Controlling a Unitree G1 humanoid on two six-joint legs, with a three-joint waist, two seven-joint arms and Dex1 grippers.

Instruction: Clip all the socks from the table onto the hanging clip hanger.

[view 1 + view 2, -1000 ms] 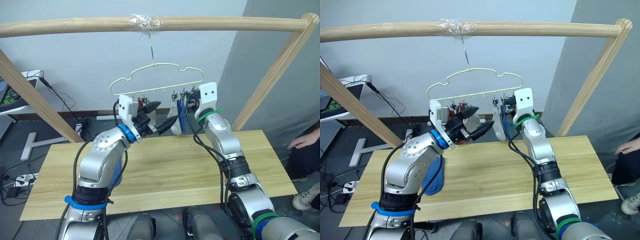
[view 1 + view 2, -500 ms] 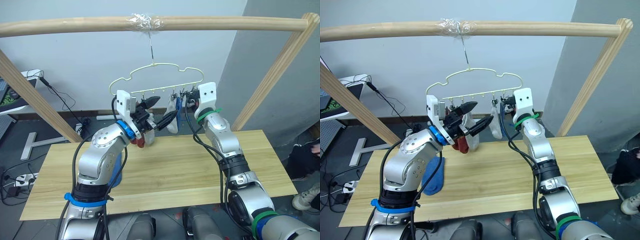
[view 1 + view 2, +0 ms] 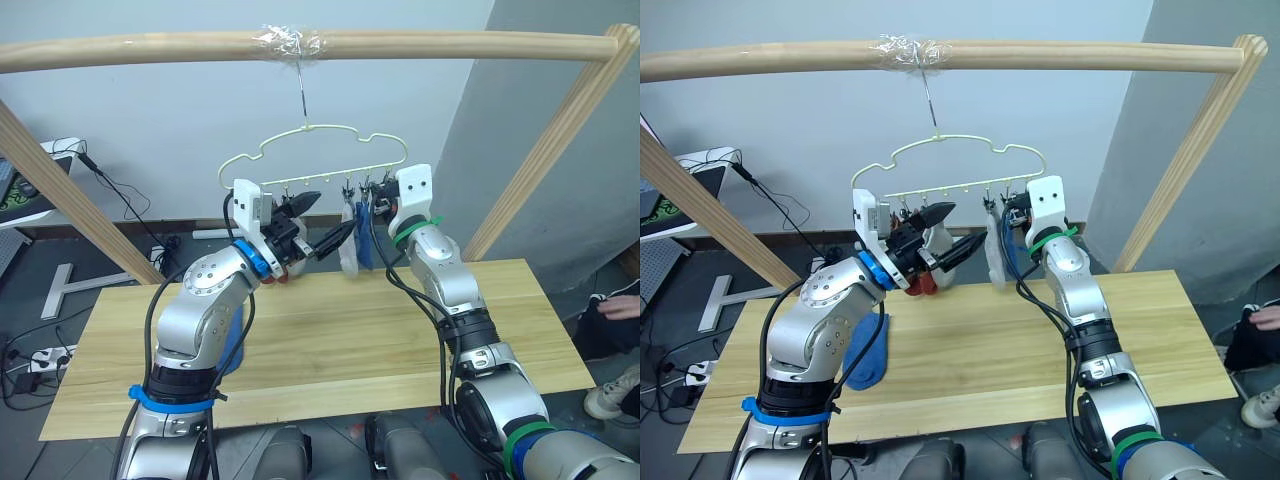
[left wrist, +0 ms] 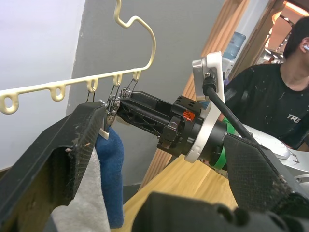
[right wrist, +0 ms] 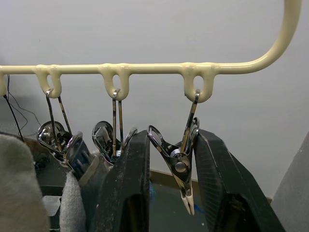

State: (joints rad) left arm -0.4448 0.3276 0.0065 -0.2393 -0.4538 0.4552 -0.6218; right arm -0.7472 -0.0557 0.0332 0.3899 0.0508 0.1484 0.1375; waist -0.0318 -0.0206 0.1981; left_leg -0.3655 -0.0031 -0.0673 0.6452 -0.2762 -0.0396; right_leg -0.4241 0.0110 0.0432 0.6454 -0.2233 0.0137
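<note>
- The clip hanger (image 3: 318, 152) hangs by its metal hook from the taped middle of the round wooden pole (image 3: 450, 44), above the far edge of the table (image 3: 340, 345).
- Socks on it: a light grey sock (image 3: 348, 250) and a blue sock (image 3: 364, 236) dangle side by side from clips near the hanger's right end, and a rust red sock (image 3: 923, 282) hangs lower down towards the left, just behind the left arm.
- One blue sock (image 3: 867, 352) lies on the table, partly hidden by the left arm.
- Left gripper (image 3: 318, 218) is up at sock height, fingers spread wide and holding nothing; in the left wrist view one finger (image 4: 63, 145) sits right against the grey and blue fabric.
- Right gripper (image 5: 166, 188) is raised to the hanger's right end, its two fingers on either side of the end clip (image 5: 181, 162), close to it, though I can't tell whether they are squeezing it.
- A person in black (image 4: 270, 111) sits off beyond the table's right end.
</note>
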